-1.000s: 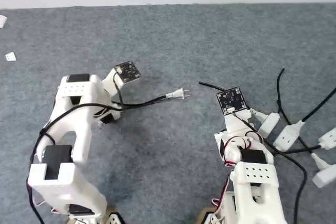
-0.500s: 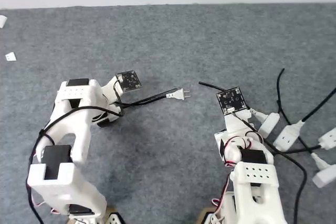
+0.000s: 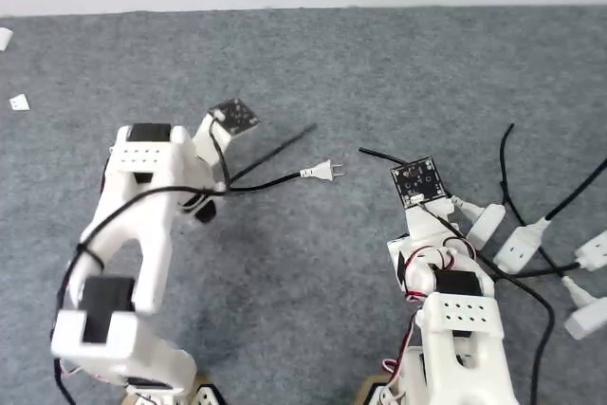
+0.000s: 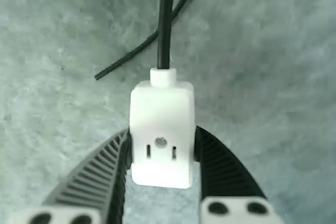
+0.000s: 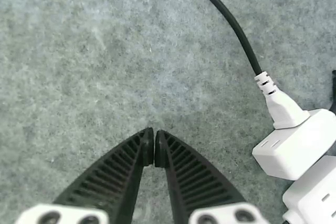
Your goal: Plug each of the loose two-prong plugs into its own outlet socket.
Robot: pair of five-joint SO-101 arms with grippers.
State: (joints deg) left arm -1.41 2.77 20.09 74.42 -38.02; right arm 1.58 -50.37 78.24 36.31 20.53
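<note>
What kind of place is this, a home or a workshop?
Probably a robotics test bench, not a home: two white arms stand at a grey felt-covered table, with a loose two-prong plug and several outlet sockets laid out.

Quantities on the worktop [image 3: 379,64]: one loose two-prong plug [image 3: 322,171]; four white outlet sockets [image 3: 517,250] grouped at the right edge; one further outlet socket [image 4: 161,108] in the left end effector [image 4: 161,139]; two white scraps [image 3: 19,101].
</note>
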